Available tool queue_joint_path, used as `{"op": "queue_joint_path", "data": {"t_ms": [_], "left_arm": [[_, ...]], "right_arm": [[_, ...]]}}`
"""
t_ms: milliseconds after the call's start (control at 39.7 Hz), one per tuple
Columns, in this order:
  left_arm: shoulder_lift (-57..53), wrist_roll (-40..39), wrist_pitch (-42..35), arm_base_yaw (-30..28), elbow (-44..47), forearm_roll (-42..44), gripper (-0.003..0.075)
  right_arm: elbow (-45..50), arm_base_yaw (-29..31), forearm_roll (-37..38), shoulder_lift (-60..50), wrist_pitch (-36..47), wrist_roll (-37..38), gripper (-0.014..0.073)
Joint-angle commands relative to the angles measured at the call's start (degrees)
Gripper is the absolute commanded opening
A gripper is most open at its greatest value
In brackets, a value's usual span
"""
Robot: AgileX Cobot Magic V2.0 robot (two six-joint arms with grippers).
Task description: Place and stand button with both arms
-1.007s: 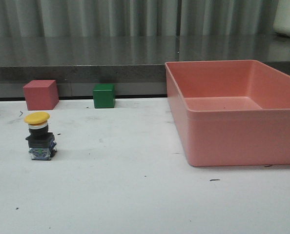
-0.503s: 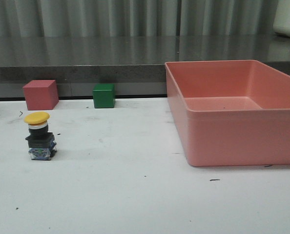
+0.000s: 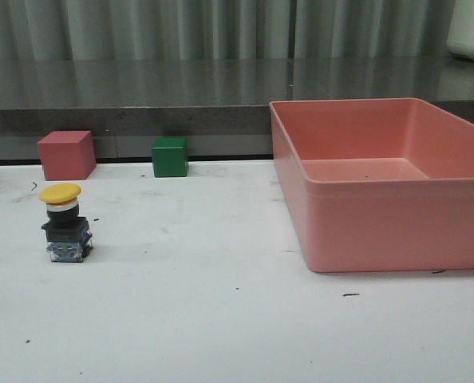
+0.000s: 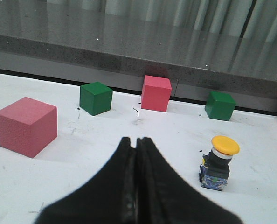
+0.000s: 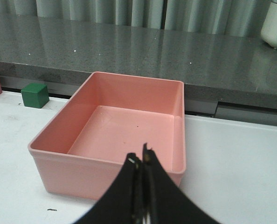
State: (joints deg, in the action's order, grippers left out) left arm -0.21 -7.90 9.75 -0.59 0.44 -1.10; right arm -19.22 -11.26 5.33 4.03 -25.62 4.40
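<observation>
Nothing has moved across the last second in the front view: the small push-button with its round yellow mushroom cap, white collar and black blocky body (image 3: 65, 223) stands where it stood, upright on its bluish base on the white table (image 3: 221, 319), well to the left and well apart from the large salmon-pink plastic bin (image 3: 385, 183).

Nearest each wrist camera are the grippers. The left gripper (image 4: 135, 140) hangs above the table with its dark fingers pressed together and holding nothing; the button sits ahead of it and off to one side. The right gripper (image 5: 141, 158) is likewise clenched on empty air, in front of the bin's near wall.

The button already appears to stand on its own, so the sensible course is probably to keep both arms clear of it. Any approach should come slowly, with the jaws spread first, since the cap is wider than the collar and a sideways nudge high up could topple it.

The cap looks smooth and slightly domed, the body squarish and matte; the base detail is too small to read. The table is scuffed with dark flecks. Farther back are a red cube (image 3: 66, 155) and a green cube (image 3: 170, 156), both sharp-edged and matte, against a speckled grey stone ledge (image 3: 141, 96).
</observation>
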Motion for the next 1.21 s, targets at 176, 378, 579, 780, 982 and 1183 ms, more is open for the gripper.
{"op": "queue_joint_path", "data": {"t_ms": [176,378,579,780,982,1183], "left_arm": [[-1.3,-0.2,-4.9,-0.1,0.9,-0.4,-0.002],[-1.3,-0.2,-4.9,-0.1,0.9,-0.4,-0.002],[-1.3,-0.2,-4.9,-0.1,0.9,-0.4,-0.002],[-1.3,-0.2,-4.9,-0.1,0.9,-0.4,-0.002],[-1.3,-0.2,-4.9,-0.1,0.9,-0.4,-0.002],[-1.3,-0.2,-4.9,-0.1,0.9,-0.4,-0.002]], "right_arm": [[-1.5,0.4,0.8,0.5,4.9,-0.3,-0.0069],[0.5,0.4,1.7,0.5,7.3,-0.3,-0.0069],[10.6,3.3,1.6,-1.4,20.7,-0.3,-0.0069],[18.2,9.7,-3.5,-5.7,23.3,-0.3,-0.0069],[20.6,11.3,-4.1,-5.7,19.0,-0.3,-0.0069],[20.6,11.3,-4.1,-5.7,16.9,-0.3,-0.0069]]}}
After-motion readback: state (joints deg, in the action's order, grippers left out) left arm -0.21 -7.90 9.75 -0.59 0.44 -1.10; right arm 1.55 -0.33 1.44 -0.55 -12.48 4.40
